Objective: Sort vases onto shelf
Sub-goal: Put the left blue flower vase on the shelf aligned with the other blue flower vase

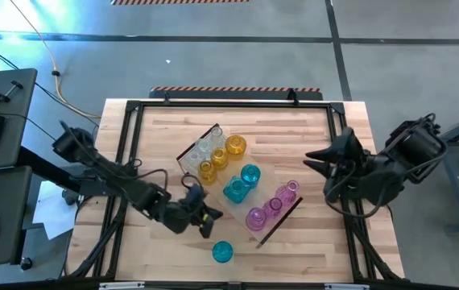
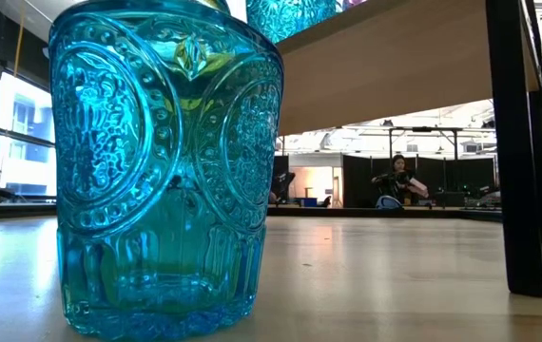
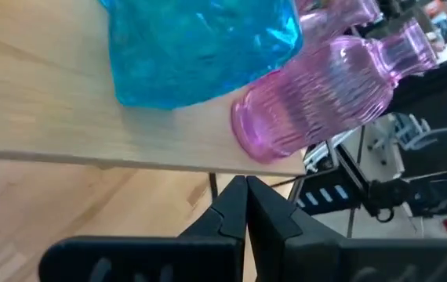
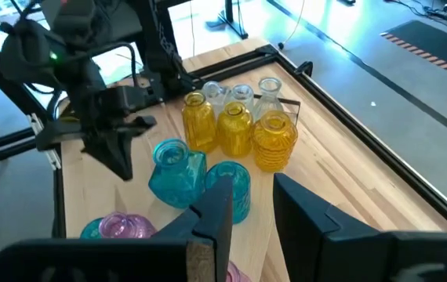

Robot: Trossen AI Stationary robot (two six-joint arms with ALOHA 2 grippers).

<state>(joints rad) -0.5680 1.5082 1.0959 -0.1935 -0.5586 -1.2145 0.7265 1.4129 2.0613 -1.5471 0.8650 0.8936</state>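
The shelf (image 1: pixel 213 165) lies slanted on the desk (image 1: pixel 294 137), holding clear, yellow, teal and pink vases (image 1: pixel 237 173). 1 teal vase (image 1: pixel 222 252) stands alone near the desk's front edge. The left gripper (image 1: pixel 207 216), pressed together, sits beside the shelf. The right gripper (image 1: pixel 313 158), fingers apart and empty, hovers near the desk's right side.

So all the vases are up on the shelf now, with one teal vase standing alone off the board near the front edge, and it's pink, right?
Not pink. The lone vase on the tabletop off the shelf is teal blue; the high view shows it near the front edge, and the low view shows it close up. The pink vases stand on the shelf.
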